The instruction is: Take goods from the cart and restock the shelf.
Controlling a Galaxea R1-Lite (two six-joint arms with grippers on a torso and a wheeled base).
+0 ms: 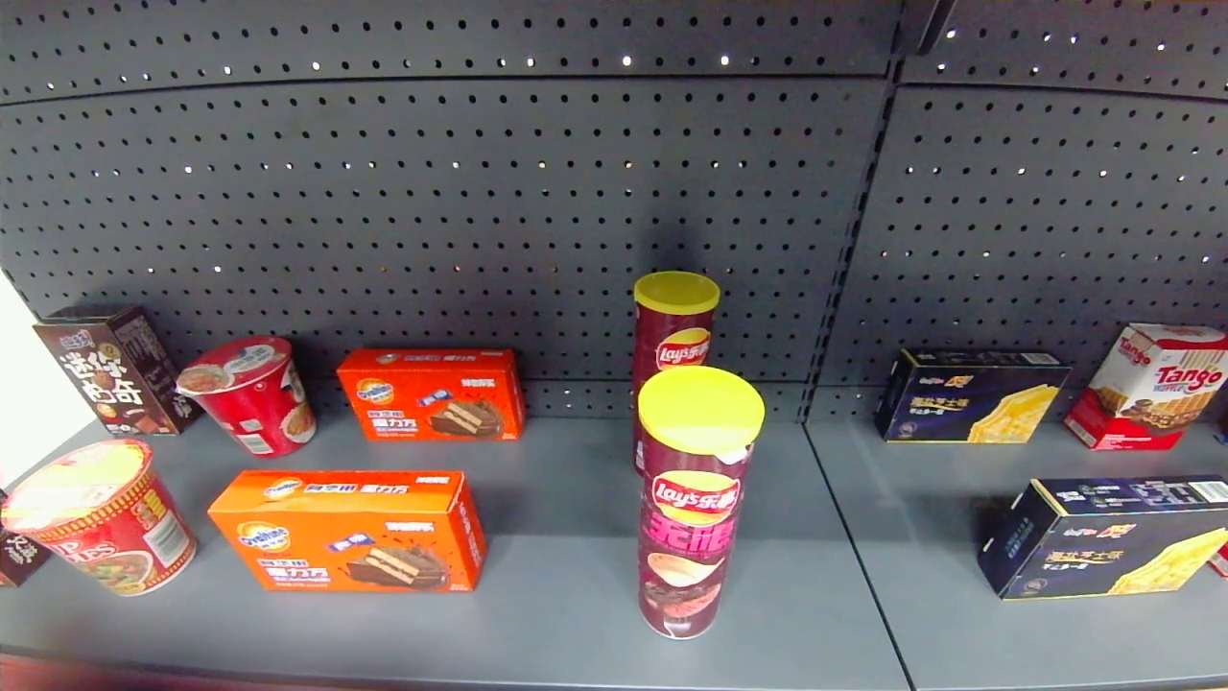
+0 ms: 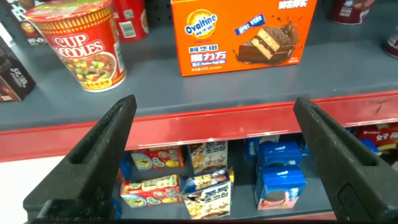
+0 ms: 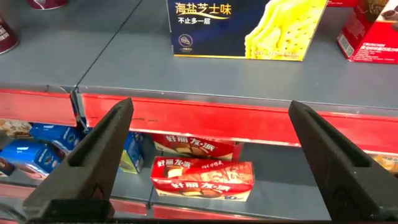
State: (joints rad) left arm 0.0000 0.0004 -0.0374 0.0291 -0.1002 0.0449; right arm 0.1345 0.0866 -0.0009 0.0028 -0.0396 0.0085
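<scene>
Since the left gripper (image 2: pixel 214 106) and right gripper (image 3: pixel 210 104) both sit spread wide and empty just off the red front lip (image 2: pixel 211 127) of the shelf (image 1: pixel 576 633), I'd worry about clipping that lip or tipping the tall front chip can (image 1: pixel 693 499), which stands near the edge. Best open room looks like the bare deck between that can and the orange wafer box (image 1: pixel 350 528), plus the gap toward the blue cracker box (image 1: pixel 1103 537).

Matte black wedge-shaped jaws, grainy-surfaced, tapering toward the tips, on both wrists

Front can (image 1: pixel 700 499), rear can (image 1: pixel 674 331) (on shelf (image 1: pixel 566 547))
</scene>
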